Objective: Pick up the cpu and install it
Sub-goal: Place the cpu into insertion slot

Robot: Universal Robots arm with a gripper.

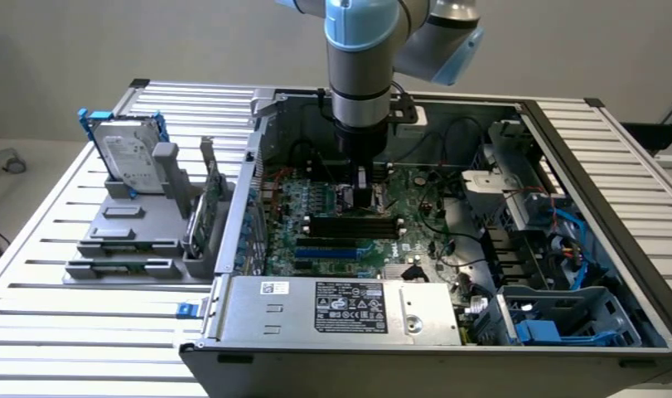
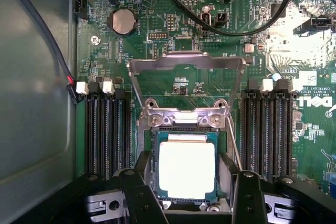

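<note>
The cpu (image 2: 186, 170), a small square chip with a pale silvery top and a green rim, lies level over the open socket (image 2: 181, 121) on the green motherboard (image 2: 173, 35). My gripper (image 2: 186, 184) is shut on the cpu, its black fingers (image 2: 140, 182) pressed against two opposite edges. The socket's metal load plate (image 2: 186, 61) stands flipped back beyond the chip. In the exterior view my gripper (image 1: 364, 197) reaches straight down into the open computer case (image 1: 534, 116), low over the board.
Black memory slots (image 2: 102, 129) flank the socket on both sides, and black cables (image 2: 210, 24) loop over the board. On the exterior view's left, a hard drive in a blue bracket (image 1: 131, 153) stands on a grey fixture (image 1: 137, 240). The power supply (image 1: 336, 307) sits at the case's front.
</note>
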